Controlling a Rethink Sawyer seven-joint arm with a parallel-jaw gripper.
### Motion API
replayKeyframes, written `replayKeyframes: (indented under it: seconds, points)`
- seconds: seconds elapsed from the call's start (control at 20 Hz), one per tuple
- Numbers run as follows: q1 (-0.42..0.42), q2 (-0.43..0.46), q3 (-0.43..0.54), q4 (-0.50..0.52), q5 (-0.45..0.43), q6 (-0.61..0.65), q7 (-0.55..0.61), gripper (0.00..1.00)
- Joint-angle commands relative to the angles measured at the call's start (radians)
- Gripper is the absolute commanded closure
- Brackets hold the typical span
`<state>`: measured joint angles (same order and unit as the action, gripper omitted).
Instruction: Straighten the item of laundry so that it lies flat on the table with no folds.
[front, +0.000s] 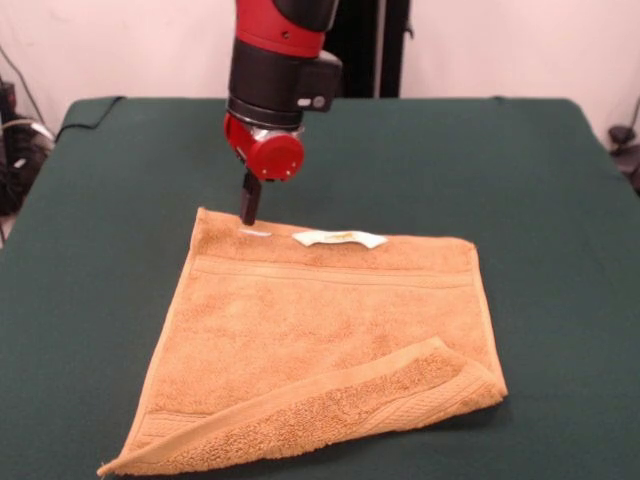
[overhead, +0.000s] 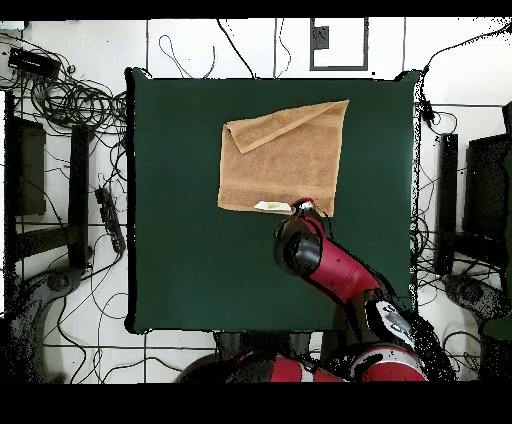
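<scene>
You are viewing the towel (front: 320, 340) lying on the green surface (front: 560, 200), nearer the edge away from the robot's base than the middle in the overhead view. Most of the towel is lying flat. One edge strip, the one nearest the front camera, is doubled back over the body of the towel, forming a long tapering fold (front: 400, 395) running from one near corner toward the other. In the overhead view the same fold is showing as a triangular flap along the towel's far edge.

The end effector (front: 248, 205) is pointing down, slightly tilted, at the opposite edge of the towel, close to one corner and just beside the white label (front: 338, 238). Its tip is appearing to meet the towel's border there. Only a single dark narrow shape is visible below the red wrist, so the end effector looks closed, but you cannot tell whether it is gripping the cloth.

Judge this position as follows:

1. The end effector is at the flat edge, not at the fold. It is moving, not holding this edge still as an anchor, and is perhaps preparing to pull the towel toward the robot so that the cloth drags against the surface.
2. The fold is remaining on the opposite side, so the task is not yet complete.
3. Dragging alone may shift the whole towel without opening the flap. You are likely to need a grasp on the folded edge itself.
</scene>
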<state>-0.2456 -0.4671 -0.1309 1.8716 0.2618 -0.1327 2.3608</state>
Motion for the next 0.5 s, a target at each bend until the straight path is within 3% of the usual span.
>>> replayKeyframes:
  seconds: [0.05, 0.5]
  points:
    - [-0.007, 0.071, 0.105, 0.026, -0.006, -0.049, 0.177, 1.0]
    - [-0.034, 0.092, 0.136, -0.061, 0.018, 0.019, 0.135, 1.0]
